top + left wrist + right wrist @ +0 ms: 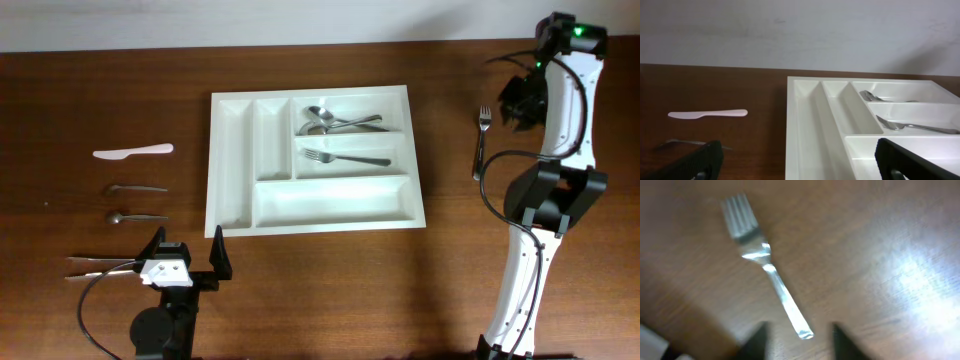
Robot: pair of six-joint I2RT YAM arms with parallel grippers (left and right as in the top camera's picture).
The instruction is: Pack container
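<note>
Gaping empty at lower left sat the left gripper [187,245]. Right gripper [798,330] stood parted around one loose fork [481,140], upper right. Tray [330,200] lay centre, one packed fork [345,157] inside; one knife [133,151] and two spoons [135,187] lay left.

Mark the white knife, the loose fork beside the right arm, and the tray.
white knife [133,152]: overhead view, middle of its length.
loose fork [784,299]: right wrist view, on the handle.
tray [330,203]: overhead view, bare floor of the long bottom compartment.
</note>
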